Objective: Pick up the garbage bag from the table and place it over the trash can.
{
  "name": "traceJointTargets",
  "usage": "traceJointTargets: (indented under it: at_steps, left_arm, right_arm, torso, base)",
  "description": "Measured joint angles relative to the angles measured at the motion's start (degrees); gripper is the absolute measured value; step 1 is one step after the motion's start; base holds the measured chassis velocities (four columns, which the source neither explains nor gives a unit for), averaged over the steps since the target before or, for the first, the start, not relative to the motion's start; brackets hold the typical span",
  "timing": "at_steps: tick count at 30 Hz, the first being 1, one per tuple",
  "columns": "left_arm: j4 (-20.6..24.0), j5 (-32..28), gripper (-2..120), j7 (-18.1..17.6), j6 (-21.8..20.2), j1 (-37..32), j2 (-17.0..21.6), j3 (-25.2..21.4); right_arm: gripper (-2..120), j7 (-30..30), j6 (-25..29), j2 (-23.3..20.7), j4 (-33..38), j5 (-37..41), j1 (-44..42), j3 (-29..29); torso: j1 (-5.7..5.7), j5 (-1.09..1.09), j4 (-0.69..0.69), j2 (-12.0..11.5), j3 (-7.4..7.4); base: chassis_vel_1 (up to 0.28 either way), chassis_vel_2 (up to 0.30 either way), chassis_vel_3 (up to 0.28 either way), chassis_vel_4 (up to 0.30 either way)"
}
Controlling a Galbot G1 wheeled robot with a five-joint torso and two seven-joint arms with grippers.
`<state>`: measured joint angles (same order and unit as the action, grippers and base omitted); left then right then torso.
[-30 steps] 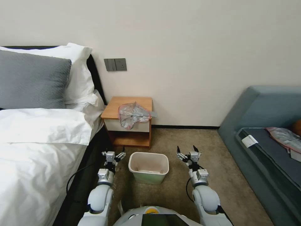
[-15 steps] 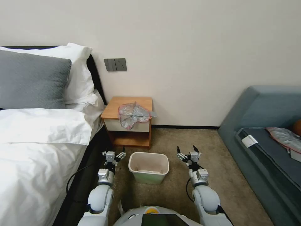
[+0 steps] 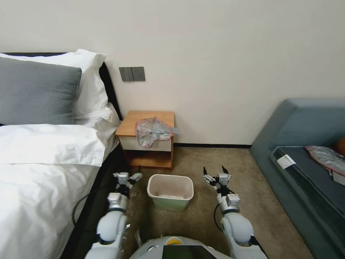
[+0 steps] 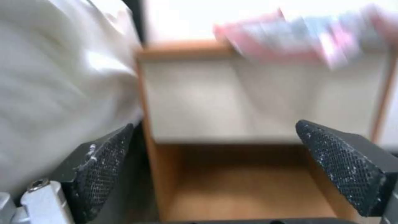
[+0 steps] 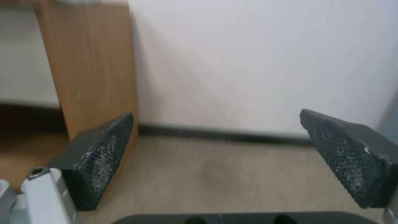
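1. The garbage bag (image 3: 152,131), a thin, crumpled, translucent silvery-grey plastic bag with a pink-red rim, lies on the near right part of the table (image 3: 145,119), a small boxy nightstand with an orange-brown wooden top and a white drawer front; part of the bag droops over the drawer front
2. The trash can (image 3: 170,191), a small rectangular plastic bin with a cream-white rim and pale green outside, stands unlined on the carpet just near of the table, between the two arms
3. The left gripper (image 3: 126,177) hangs low to the left of the trash can, near the bed, its fingers spread wide and holding nothing; its wrist view faces the drawer front with the bag (image 4: 307,40) above
4. The right gripper (image 3: 216,172) hangs low to the right of the trash can, fingers likewise spread and empty
5. The step in hand looks like the reach for the bag; it would go best to rise to the tabletop and pinch the pink-red rim, since a grip on the rim should let the mouth be opened over the trash can, whereas a grab at the bunched middle would likely leave it closed
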<state>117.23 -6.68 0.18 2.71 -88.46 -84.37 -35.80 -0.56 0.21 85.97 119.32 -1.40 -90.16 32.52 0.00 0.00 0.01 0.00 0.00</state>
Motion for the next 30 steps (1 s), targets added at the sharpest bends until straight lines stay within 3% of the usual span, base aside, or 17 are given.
traceJointTargets:
  at_steps: [3,9,13,15,17,18,19,20,21,22,24,27,28,30]
  left_arm:
    - [4.22,-10.69,100,0.37,4.62,0.59,2.49,-6.73]
    - [5.02,-12.70,100,0.48,5.52,0.69,2.93,-7.93]
    - [5.02,-13.05,100,0.54,5.35,0.64,3.03,-7.82]
    - [3.04,-16.35,100,1.32,0.74,-0.51,4.08,-4.36]
    - [1.75,-17.97,100,1.74,-1.96,-1.17,4.55,-2.31]
    - [1.75,-17.97,100,1.74,-1.96,-1.17,4.55,-2.31]
    - [0.72,-18.06,100,1.56,-2.49,-1.50,4.83,-0.48]
    - [-0.18,-17.89,100,1.28,-2.85,-1.64,4.84,0.85]
    - [-0.18,-17.89,100,1.28,-2.85,-1.64,4.84,0.85]
    - [-0.81,-17.24,100,0.97,-2.88,-1.13,5.07,1.83]
    - [-1.25,-16.05,100,0.76,-2.58,-0.32,5.50,2.51]
    - [-1.65,-13.42,100,0.47,-1.45,-0.04,5.49,2.46]
    - [-1.88,-11.47,100,0.16,-0.23,0.06,5.27,1.79]
    - [-2.18,-9.01,100,-0.18,1.39,0.20,4.76,0.90]
  right_arm:
    - [100,-1.50,0.75,0.14,11.00,-3.58,-3.33,2.56]
    - [100,-1.72,0.13,-0.74,14.32,-3.52,-3.93,2.77]
    - [100,-1.69,0.62,-1.71,13.28,-3.03,-3.45,2.35]
    - [100,-1.67,1.84,-3.47,11.57,-2.80,-2.68,1.84]
    - [100,-1.67,3.21,-5.64,9.30,-3.24,-1.58,1.38]
    - [100,-1.67,3.21,-5.64,9.30,-3.24,-1.58,1.38]
    - [100,-1.68,4.05,-7.06,7.76,-3.91,-0.70,0.97]
    - [100,-1.68,4.54,-8.10,6.46,-4.67,0.00,0.78]
    - [100,-1.68,4.54,-8.10,6.46,-4.67,0.00,0.78]
    - [100,-1.59,5.11,-9.13,5.36,-5.72,0.83,0.74]
    - [100,-1.49,5.85,-10.25,3.97,-7.35,2.16,0.70]
    - [100,-1.43,6.15,-12.59,2.00,-9.37,4.99,0.09]
    - [100,-1.53,6.35,-14.44,0.14,-11.48,7.36,-0.76]
    - [100,-1.67,7.26,-16.66,-2.50,-14.36,10.51,-1.97]
  torso:
    - [0.00,0.00,0.00,0.00,0.00]
    - [0.00,0.02,-0.01,0.00,0.00]
    - [0.00,0.01,-0.01,0.00,0.00]
    - [0.00,0.05,-0.02,0.00,0.00]
    - [0.01,-0.08,-0.02,0.00,0.00]
    - [0.01,-0.08,-0.02,0.00,0.00]
    - [0.00,0.13,0.00,0.01,-0.01]
    - [0.00,0.03,0.03,0.00,0.01]
    - [0.00,0.03,0.03,0.00,0.01]
    - [0.00,-0.13,0.01,0.00,0.00]
    - [0.00,0.11,-0.03,0.00,0.00]
    - [0.00,-0.06,-0.02,0.00,0.00]
    - [0.00,0.06,-0.01,0.00,0.00]
    - [0.00,0.00,0.02,0.00,0.00]
  base:
    - [0.000,0.000,0.000,0.000]
    - [0.000,0.000,0.000,0.000]
    - [0.000,0.000,0.000,0.000]
    - [0.000,0.000,0.000,0.000]
    - [0.000,0.000,0.000,0.000]
    - [0.000,0.000,0.000,0.000]
    - [0.000,0.000,0.000,0.000]
    - [0.000,0.000,0.000,0.000]
    - [0.000,0.000,0.000,0.000]
    - [0.000,0.000,0.000,0.000]
    - [0.000,0.000,0.000,0.000]
    - [0.000,0.000,0.000,0.000]
    - [0.000,0.000,0.000,0.000]
    - [0.000,0.000,0.000,0.000]
